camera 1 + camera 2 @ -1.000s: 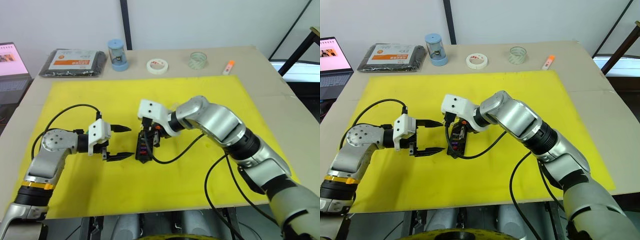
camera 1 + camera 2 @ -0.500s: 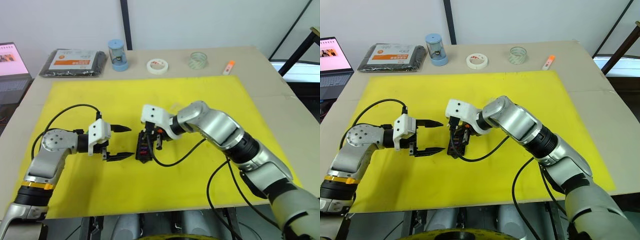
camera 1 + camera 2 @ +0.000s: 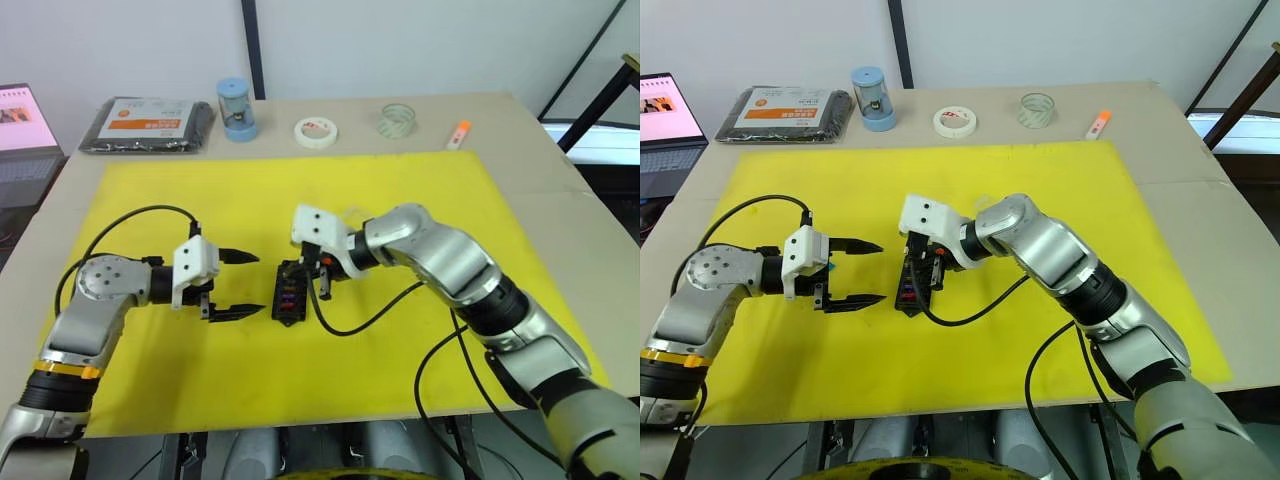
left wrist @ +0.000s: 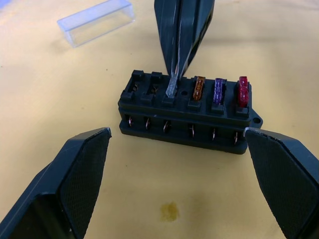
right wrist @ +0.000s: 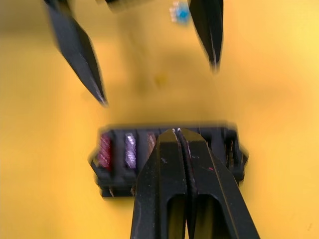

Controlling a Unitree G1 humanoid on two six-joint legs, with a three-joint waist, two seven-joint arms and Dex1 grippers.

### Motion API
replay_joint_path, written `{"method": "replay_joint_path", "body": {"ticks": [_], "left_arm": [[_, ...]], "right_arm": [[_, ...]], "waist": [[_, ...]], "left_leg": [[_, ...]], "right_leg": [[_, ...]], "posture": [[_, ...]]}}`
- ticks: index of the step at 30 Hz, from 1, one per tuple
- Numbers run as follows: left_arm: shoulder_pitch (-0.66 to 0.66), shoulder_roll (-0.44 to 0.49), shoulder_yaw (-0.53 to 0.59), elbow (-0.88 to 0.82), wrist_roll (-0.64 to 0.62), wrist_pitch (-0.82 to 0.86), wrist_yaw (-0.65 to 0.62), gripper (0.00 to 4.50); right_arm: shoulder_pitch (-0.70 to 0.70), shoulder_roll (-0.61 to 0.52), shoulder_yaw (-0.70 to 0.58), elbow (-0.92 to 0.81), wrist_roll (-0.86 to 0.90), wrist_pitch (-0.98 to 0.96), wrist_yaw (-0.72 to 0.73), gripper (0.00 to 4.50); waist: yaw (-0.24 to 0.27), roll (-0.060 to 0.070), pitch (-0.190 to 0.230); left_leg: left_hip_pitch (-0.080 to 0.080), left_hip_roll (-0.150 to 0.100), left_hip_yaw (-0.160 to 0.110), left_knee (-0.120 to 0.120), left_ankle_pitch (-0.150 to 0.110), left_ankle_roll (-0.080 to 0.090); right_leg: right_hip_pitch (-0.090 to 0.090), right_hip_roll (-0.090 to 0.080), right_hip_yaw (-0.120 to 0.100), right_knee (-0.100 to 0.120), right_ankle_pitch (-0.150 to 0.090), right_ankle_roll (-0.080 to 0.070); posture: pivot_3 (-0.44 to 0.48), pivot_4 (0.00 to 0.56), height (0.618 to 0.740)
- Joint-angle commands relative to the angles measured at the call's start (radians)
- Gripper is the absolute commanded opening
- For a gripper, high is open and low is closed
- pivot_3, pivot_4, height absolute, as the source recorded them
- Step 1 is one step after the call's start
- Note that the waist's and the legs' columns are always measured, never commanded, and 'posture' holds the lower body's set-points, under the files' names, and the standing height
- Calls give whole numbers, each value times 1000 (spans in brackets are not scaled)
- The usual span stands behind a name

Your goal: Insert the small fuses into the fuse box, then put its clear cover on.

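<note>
The black fuse box (image 4: 187,117) lies on the yellow mat (image 3: 420,190) between my two grippers. Red (image 4: 242,89), purple (image 4: 218,89) and tan (image 4: 199,87) small fuses stand in neighbouring slots. A clear fuse (image 4: 171,85) sits with its lower end in the slot beside the tan one, and my right gripper (image 3: 318,282) is shut on it from above. Two slots past it are empty. My left gripper (image 3: 258,283) is open beside the box (image 3: 290,303), not touching it. The clear cover (image 4: 97,21) lies on the mat beyond the box.
Along the table's far edge are a black packet with an orange label (image 3: 147,124), a blue cylinder (image 3: 236,110), a white tape roll (image 3: 314,131), a clear tape roll (image 3: 396,120) and an orange marker (image 3: 458,133). A laptop (image 3: 25,125) sits at far left.
My right gripper has shifted slightly to the right over the fuse box, still pinching the clear fuse. The left gripper has stayed open in the same place.
</note>
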Motion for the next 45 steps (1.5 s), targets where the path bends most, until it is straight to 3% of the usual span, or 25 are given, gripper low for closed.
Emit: {"method": "replay_joint_path", "body": {"ticks": [1, 5, 8, 14, 20, 27, 34, 39, 45], "left_arm": [[-7, 52, 58, -93, -62, 108, 15, 4500], [51, 132, 146, -146, -127, 219, 14, 4500], [123, 220, 282, -136, -167, 298, 10, 4500], [221, 321, 484, -29, -196, 354, -34, 4500], [343, 404, 626, 203, -97, 246, -100, 4500], [352, 438, 644, 383, -43, 136, -134, 4500], [274, 388, 558, 347, -81, 169, -140, 4500], [131, 336, 438, 362, -182, 373, -189, 4500], [-124, 265, 265, 594, -184, 615, -215, 4500]], "right_arm": [[20, -55, -120, -73, 32, -80, 24, 31], [79, -181, -200, -113, 66, -121, 98, 31], [165, -349, -284, -108, 79, -173, 195, 606], [283, -550, -417, -15, 71, -253, 270, 2504], [416, -676, -519, 99, 41, -343, 303, 4473], [452, -708, -546, 148, 31, -392, 307, 4473], [373, -658, -519, 86, 56, -359, 270, 4473], [179, -513, -457, -35, 171, -197, 226, 4473], [8, -314, -306, -99, 199, -103, 170, 4473]], "waist": [[1, 0, 0], [0, 0, 0], [1, 0, 1], [1, 0, 3], [0, 1, 3], [0, 2, 4], [1, 2, 4], [-3, 1, 3], [2, -1, 2]], "left_leg": [[0, 0, 0, 0, 0, 0], [1, 0, -1, 0, -2, 4], [1, 0, 0, -1, -2, 4], [2, 0, 0, -1, -3, 5], [1, 1, 2, -1, -2, 4], [1, 1, 3, -1, -3, 5], [1, 0, 3, -1, -3, 4], [1, 1, 4, -1, 0, 0], [0, -1, 3, 0, 1, -2]], "right_leg": [[0, 0, 0, 0, 0, 0], [1, 0, 0, -1, 0, 0], [1, 0, 0, -1, 0, 0], [0, 0, 0, -3, 0, 0], [-2, 0, 0, -3, 0, 0], [-3, -1, 0, -2, -1, 0], [-3, -2, 0, -1, 0, 0], [-3, 0, 1, 0, 0, 0], [-3, 1, 1, 2, 0, 0]], "posture": [[0, 150, 740], [0, 150, 740], [0, 150, 740], [0, 150, 740], [0, 150, 740], [0, 150, 740], [0, 150, 740], [0, 150, 740], [0, 150, 740]]}}
